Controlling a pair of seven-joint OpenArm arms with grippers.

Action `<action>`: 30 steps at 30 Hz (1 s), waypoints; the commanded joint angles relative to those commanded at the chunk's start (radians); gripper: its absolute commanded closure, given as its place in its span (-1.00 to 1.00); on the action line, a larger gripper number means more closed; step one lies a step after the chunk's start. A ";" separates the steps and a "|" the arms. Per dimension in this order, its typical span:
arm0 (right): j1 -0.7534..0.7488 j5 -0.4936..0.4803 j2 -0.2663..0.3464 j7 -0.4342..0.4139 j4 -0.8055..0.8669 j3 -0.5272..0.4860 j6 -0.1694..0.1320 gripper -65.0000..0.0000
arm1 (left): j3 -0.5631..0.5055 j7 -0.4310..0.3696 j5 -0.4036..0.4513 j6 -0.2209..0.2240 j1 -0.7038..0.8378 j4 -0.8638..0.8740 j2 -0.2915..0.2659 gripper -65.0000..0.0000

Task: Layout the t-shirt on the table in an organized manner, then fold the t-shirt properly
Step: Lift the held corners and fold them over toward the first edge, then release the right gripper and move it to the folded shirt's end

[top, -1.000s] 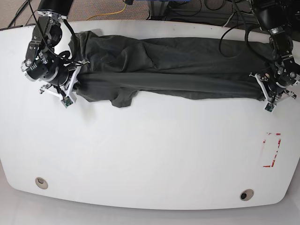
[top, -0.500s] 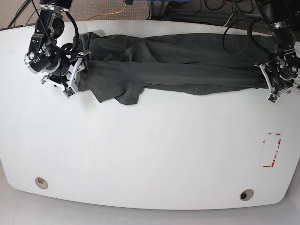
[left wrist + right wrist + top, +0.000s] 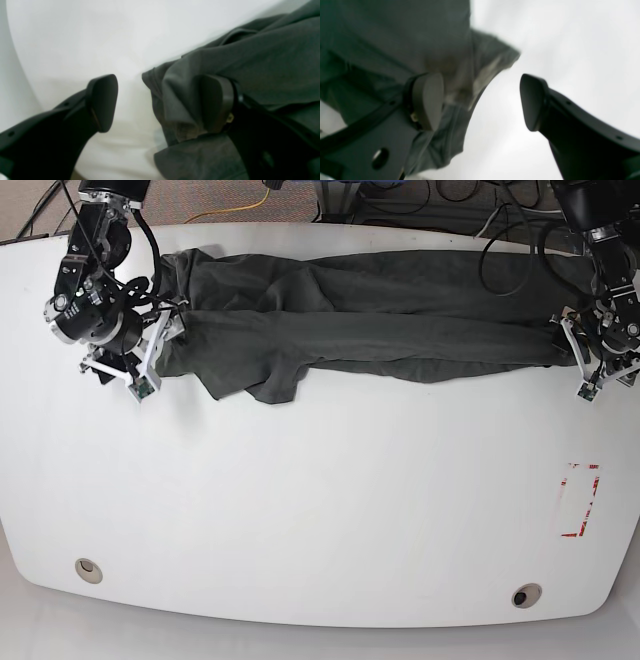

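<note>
In the base view, the t-shirt (image 3: 400, 290) lies as a long dark band across the upper part of the frame, its long axis running from left to right on the desk (image 3: 320, 510). A loose flap, probably a sleeve, hangs below the band left of centre. The right gripper (image 3: 152, 358) is at the band's left end, upper left of the frame; the left gripper (image 3: 592, 365) is at the other end, near the upper right edge. The flap lies nearer the right gripper, to its right in the frame.

In the left wrist view, the fingers stand wide apart. The one on the right of the frame presses against or overlaps the cloth, while the other is over bare white surface. The folded end lies between centre and right, its layers running toward the upper right.

In the right wrist view, the fingers are also spread, with nothing pinched. The cloth fills the upper left and runs down to the lower left, behind the left-hand finger; the other finger is over white.

The shirt looks partly folded. The next move likely turns on the right gripper reaching inward for the flap, which could drag the upper layers if pinched too deeply.
</note>
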State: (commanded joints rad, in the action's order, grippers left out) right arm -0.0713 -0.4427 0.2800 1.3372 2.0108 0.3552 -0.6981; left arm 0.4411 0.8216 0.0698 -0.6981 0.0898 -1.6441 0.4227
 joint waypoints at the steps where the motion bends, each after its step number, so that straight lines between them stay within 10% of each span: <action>1: 0.021 0.003 -0.018 0.000 -0.003 -0.006 0.000 -0.41 | 0.000 0.000 0.000 0.000 0.000 -0.021 0.003 -0.44; 30: 0.196 0.005 -0.095 -0.198 -0.479 -0.107 0.000 -0.41 | 0.212 0.000 0.006 0.000 0.018 -0.189 -0.003 -0.43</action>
State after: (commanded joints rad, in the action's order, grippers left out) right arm 0.1250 -0.4381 0.1849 1.1393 1.5321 0.2478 -0.6981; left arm 0.6529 0.8216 0.0760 -0.6981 0.1082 -1.8328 0.4196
